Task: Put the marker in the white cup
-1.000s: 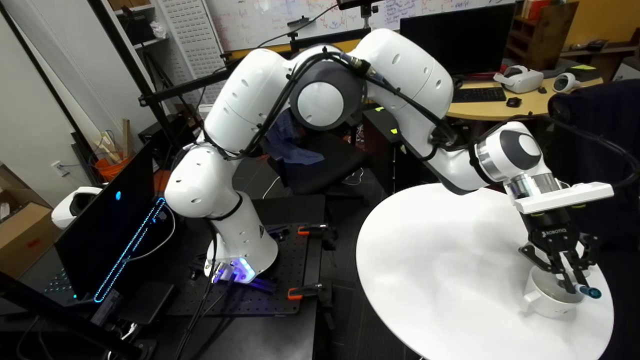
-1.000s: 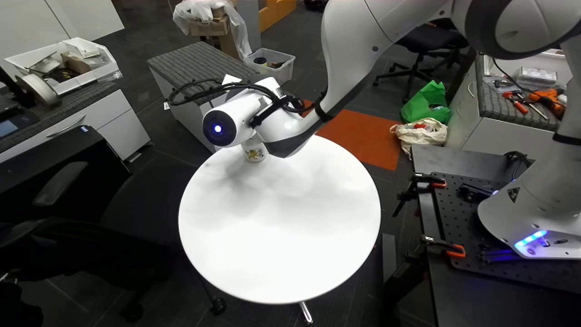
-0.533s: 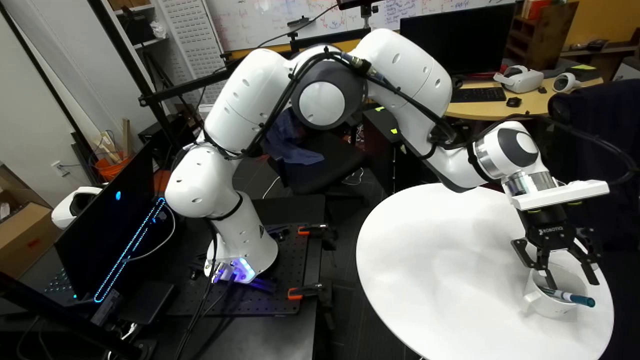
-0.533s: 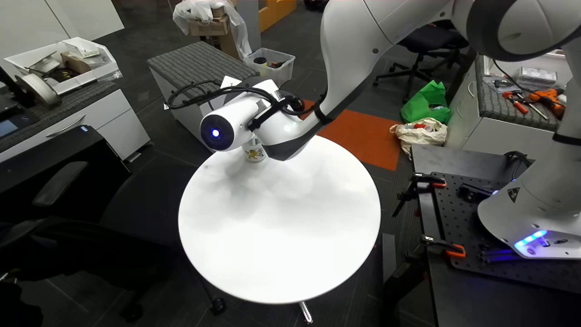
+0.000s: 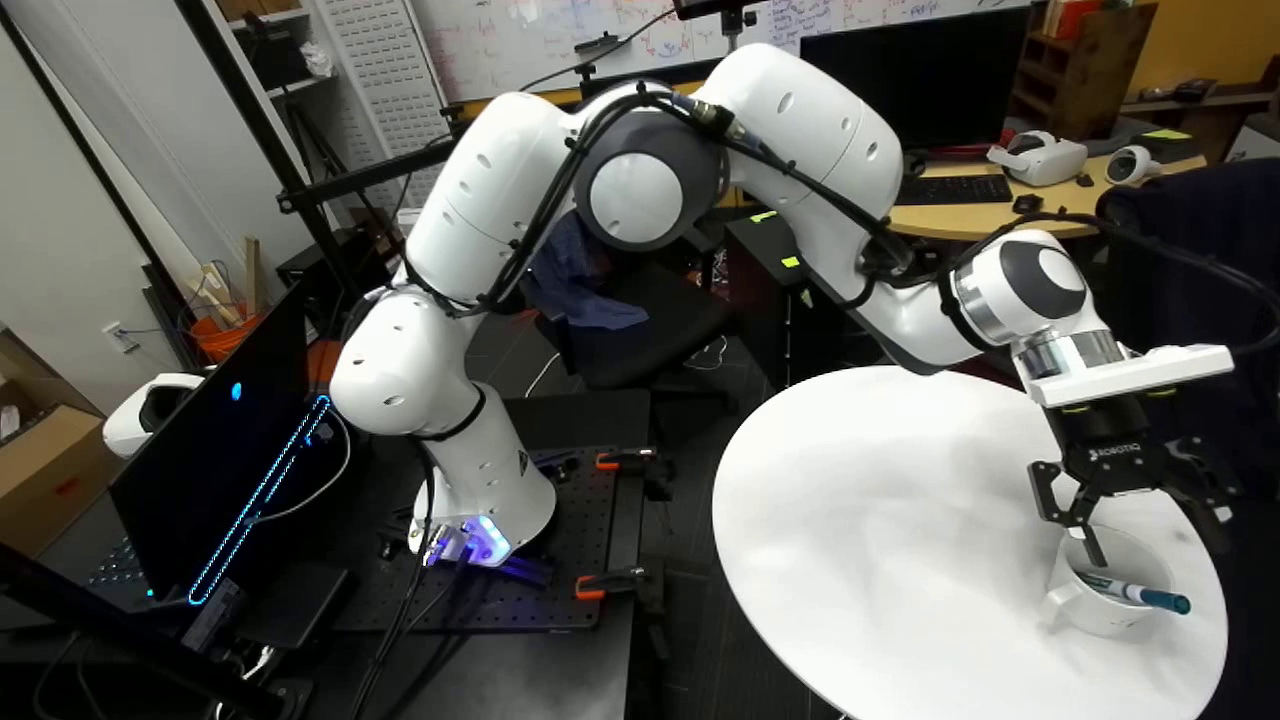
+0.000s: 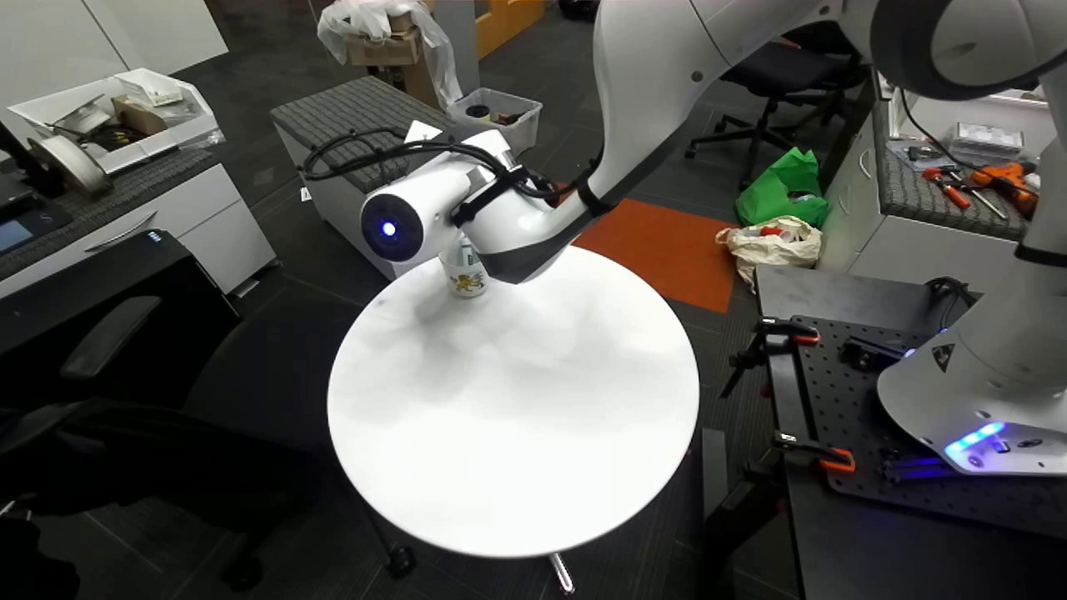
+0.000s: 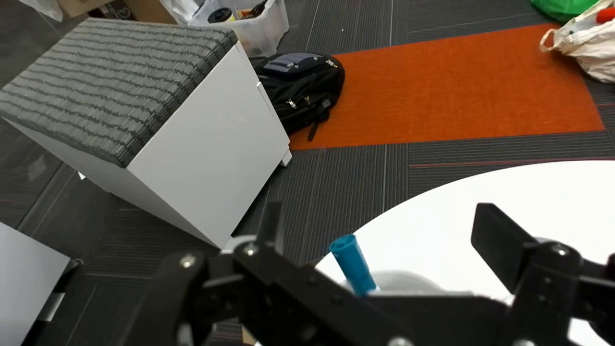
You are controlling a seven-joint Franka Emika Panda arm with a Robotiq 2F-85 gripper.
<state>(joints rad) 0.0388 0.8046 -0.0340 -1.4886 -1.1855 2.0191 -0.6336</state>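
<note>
The fingers (image 7: 502, 246) are spread wide apart near the white cup (image 5: 1103, 618), which stands upright by the edge of the round desk (image 5: 880, 520), while the marker (image 5: 1150, 596) leans inside it, its teal end sticking out past the rim.

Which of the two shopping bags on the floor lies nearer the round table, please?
The cream bag, by the orange mat; the green bag lies farther away.
</note>
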